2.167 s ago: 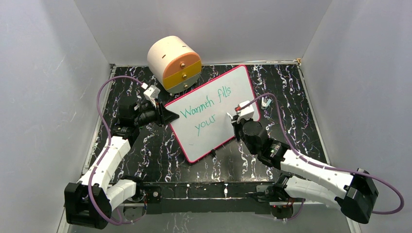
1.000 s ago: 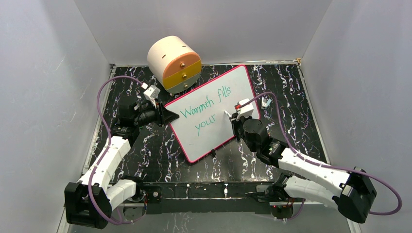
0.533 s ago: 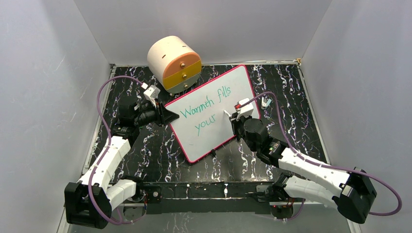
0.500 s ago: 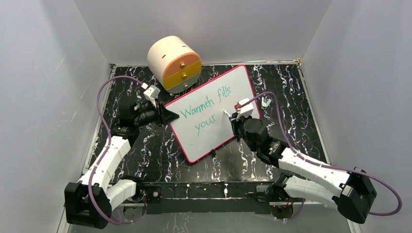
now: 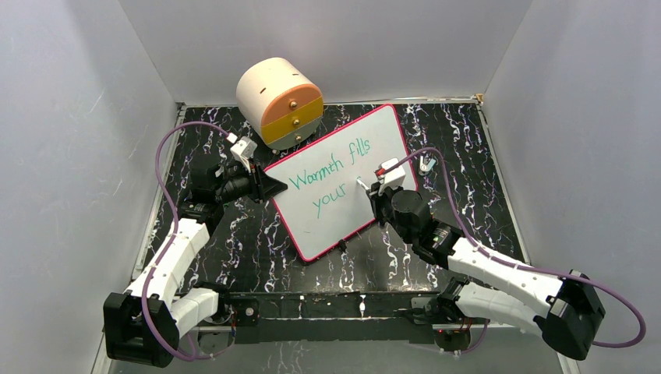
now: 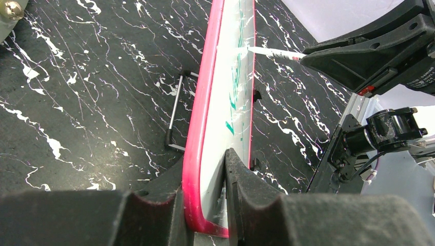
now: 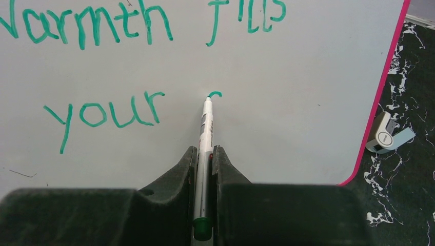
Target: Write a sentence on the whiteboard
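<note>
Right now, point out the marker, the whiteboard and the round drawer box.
marker (image 7: 206,125), right wrist view, mid-barrel.
whiteboard (image 5: 329,227), top external view, bare white below "your".
round drawer box (image 5: 269,86), top external view, cream upper body.

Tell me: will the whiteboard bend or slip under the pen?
Probably stiff: the whiteboard looks straight edge-on. Unlikely to slide, since the left hand clamps its corner. Being thin and likely light, it might pivot slightly under the pen.

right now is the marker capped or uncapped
Uncapped: the marker shows a bare tip on the whiteboard, at a green stroke after "your".
</note>
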Available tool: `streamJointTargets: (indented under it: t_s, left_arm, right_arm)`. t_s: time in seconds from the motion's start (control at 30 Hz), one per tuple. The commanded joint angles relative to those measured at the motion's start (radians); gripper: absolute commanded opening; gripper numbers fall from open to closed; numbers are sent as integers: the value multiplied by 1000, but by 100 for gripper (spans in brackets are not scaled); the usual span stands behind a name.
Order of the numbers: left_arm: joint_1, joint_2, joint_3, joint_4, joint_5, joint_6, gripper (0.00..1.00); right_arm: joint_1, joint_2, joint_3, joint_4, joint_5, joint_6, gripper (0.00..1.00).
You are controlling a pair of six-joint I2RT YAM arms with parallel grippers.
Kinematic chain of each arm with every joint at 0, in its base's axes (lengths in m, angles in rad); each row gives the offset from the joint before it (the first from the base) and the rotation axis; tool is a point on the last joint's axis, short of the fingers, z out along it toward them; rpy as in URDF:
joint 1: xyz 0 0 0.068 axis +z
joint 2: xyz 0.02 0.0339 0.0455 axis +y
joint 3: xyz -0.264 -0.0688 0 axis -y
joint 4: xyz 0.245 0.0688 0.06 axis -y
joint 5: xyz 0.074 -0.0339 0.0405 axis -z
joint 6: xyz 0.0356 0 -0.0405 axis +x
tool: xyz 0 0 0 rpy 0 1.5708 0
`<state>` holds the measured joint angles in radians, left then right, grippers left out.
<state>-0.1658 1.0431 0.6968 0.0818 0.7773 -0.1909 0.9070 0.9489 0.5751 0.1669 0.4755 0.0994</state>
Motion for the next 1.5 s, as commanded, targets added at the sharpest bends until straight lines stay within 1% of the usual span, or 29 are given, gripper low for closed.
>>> streamJointTargets:
  t_s: [0.0, 0.13, 0.33, 0.5, 0.67, 1.03, 1.27, 1.47]
  left_arm:
    - [-23, 52, -58, -172, -129, 165, 0]
    - [-22, 55, -57, -172, -130, 166, 0]
    - [-23, 54, -57, -173, -130, 165, 0]
    - [-23, 54, -57, -173, -130, 165, 0]
    - [-23, 52, -57, -172, -131, 165, 0]
    - [-23, 51, -57, -174, -130, 166, 0]
    - [-23, 49, -58, -174, -129, 167, 0]
    - [-23, 49, -57, -174, -130, 167, 0]
  right_arm:
    - [-2, -1, 36, -66, -49, 8, 0]
    - [-1, 1, 38, -92, -43, 7, 0]
    - [-2, -11, 22, -100, 7, 3, 0]
    - [-2, -11, 9, -68, 44, -4, 0]
    - [-2, -8, 13, -61, 46, -4, 0]
    - [-8, -12, 7, 10, 64, -16, 0]
    - [-10, -39, 9, 39, 53, -15, 0]
    - [-10, -64, 3, 82, 74, -29, 0]
